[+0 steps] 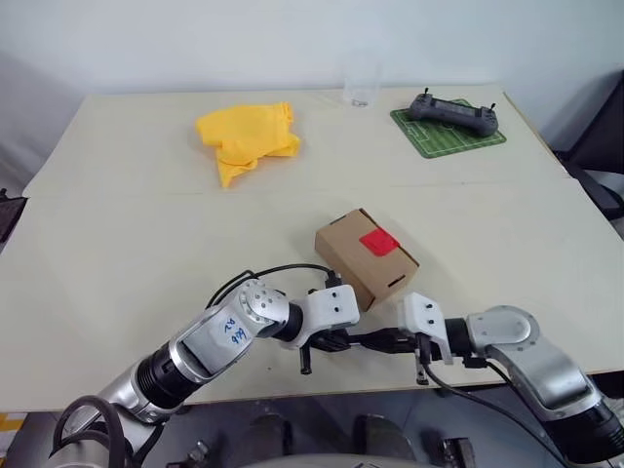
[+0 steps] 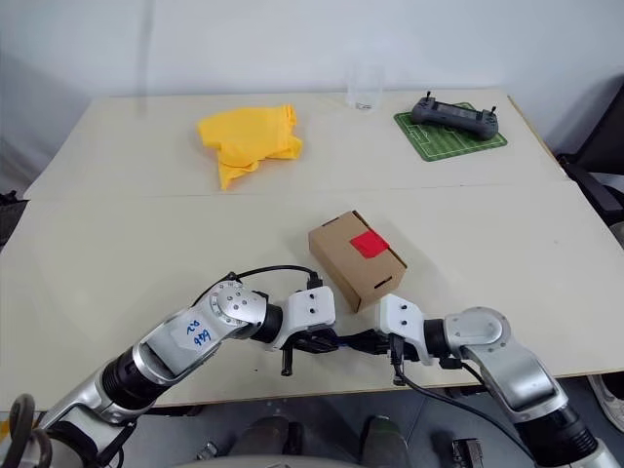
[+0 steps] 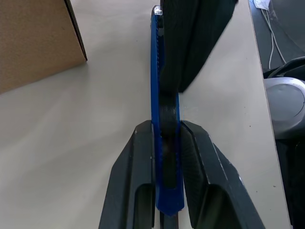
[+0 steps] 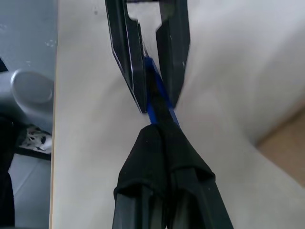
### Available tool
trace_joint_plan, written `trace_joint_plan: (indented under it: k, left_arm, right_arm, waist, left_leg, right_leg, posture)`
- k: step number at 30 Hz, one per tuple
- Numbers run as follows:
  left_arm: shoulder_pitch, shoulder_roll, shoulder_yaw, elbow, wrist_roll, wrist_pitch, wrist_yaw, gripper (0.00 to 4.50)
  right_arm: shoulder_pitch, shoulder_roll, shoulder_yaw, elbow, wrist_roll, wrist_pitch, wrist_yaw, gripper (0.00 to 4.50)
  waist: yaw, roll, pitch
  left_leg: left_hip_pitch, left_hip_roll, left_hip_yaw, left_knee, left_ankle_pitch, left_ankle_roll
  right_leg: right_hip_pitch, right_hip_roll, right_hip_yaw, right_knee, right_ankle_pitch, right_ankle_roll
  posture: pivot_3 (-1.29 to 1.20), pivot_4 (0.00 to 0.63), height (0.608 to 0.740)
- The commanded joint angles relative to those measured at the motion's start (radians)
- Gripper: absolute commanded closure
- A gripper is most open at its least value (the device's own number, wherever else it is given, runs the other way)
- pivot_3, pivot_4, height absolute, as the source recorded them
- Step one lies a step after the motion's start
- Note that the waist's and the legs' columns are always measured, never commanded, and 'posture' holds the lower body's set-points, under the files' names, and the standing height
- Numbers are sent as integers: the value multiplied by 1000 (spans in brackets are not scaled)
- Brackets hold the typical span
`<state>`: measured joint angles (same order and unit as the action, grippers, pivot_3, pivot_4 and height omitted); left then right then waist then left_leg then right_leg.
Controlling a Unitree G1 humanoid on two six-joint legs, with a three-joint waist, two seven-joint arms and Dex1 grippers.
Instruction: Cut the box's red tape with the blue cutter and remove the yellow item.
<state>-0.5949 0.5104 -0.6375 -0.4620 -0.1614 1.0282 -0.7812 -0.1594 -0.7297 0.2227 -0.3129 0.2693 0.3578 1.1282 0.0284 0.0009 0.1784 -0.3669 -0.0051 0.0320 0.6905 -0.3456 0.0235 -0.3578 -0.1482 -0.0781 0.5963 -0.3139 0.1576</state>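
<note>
The brown box point(image 1: 366, 255) sits a little right of the table's middle, with the red tape point(image 1: 378, 241) on its top. Just in front of it, near the table's front edge, both grippers meet tip to tip on the blue cutter point(image 3: 156, 71). My left gripper point(image 3: 167, 126) is shut on one end of the cutter. My right gripper point(image 4: 159, 131) is shut and empty, its tips against the cutter. In the head views the left gripper point(image 1: 334, 341) and right gripper point(image 1: 388, 341) hang low over the table. The yellow item is hidden.
A crumpled yellow cloth point(image 1: 249, 141) lies at the back left. A clear glass point(image 1: 361, 88) stands at the back edge. A green mat point(image 1: 458, 141) with a grey controller point(image 1: 453, 109) lies at the back right. The table's front edge point(image 1: 292, 395) runs just below the grippers.
</note>
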Motion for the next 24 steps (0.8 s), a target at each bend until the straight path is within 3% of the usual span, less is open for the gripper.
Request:
trace_joint_plan:
  k: [1, 7, 10, 12, 14, 16, 19, 22, 24]
  left_arm:
    - [3, -4, -32, 10, 6, -10, 0, 4083]
    - [17, 7, -23, 21, 18, -63, 2, 4083]
    - [38, 31, 4, 12, 18, -134, -11, 4083]
    - [79, 70, 61, -4, 14, -281, -41, 4083]
    - [132, 119, 145, -12, -2, -475, -87, 4083]
    - [158, 175, 209, -7, 5, -658, -137, 4083]
    - [144, 186, 246, 21, 41, -757, -137, 4083]
    - [100, 161, 246, 15, 37, -775, -166, 4083]
    - [82, 142, 235, 6, 34, -769, -183, 4083]
  right_arm:
    - [32, -25, -1, -21, 16, 20, 14, 4469]
    - [81, -81, -182, -166, 230, 208, -15, 4469]
    - [83, -125, -319, -247, 423, 380, -34, 3889]
    - [75, -158, -450, -280, 564, 487, -78, 3298]
    - [47, -227, -580, -279, 778, 648, -159, 2601]
    - [14, -377, -660, -229, 1062, 831, -275, 1963]
    - [10, -570, -651, -156, 1379, 904, -471, 958]
    - [1, -780, -540, -90, 1666, 842, -649, 14]
    - [-47, -834, -466, -67, 1703, 826, -647, 14]
  waist:
    - [1, 0, 0]
    - [8, 1, 0]
    - [8, 1, 1]
    - [7, 2, 1]
    - [3, 3, 2]
    - [-2, 6, 5]
    - [0, 11, 7]
    - [2, 12, 9]
    - [0, 11, 9]
  left_leg:
    - [0, 0, 0, 0, 0, 0]
    - [-4, -1, -2, 0, 0, 0]
    - [-4, -1, -2, 0, 0, 1]
    - [-4, 0, -4, -1, 0, 0]
    - [-5, 1, -4, -2, -1, 0]
    - [-5, 1, -5, -3, -1, -1]
    - [-5, 2, -5, -5, -1, -1]
    - [-5, 1, -7, -6, -2, -2]
    - [-8, 1, -5, -7, -2, -1]
  right_leg:
    - [0, 0, 0, 0, 0, 0]
    - [-1, 0, -1, 0, 0, 0]
    - [-1, 0, -1, -1, 0, 0]
    - [-1, 0, -2, -4, 0, 0]
    - [-2, -1, -2, -4, 0, 0]
    - [-2, -3, -2, -5, 0, -1]
    - [-3, -5, -2, -6, -1, -3]
    - [-2, -4, -8, -6, 0, -3]
    - [-3, -3, -14, -5, 0, -2]
  posture:
    - [0, 150, 740]
    - [0, 150, 740]
    - [0, 150, 740]
    - [0, 150, 740]
    - [0, 150, 740]
    - [0, 150, 740]
    - [0, 150, 740]
    - [0, 150, 740]
    - [0, 150, 740]
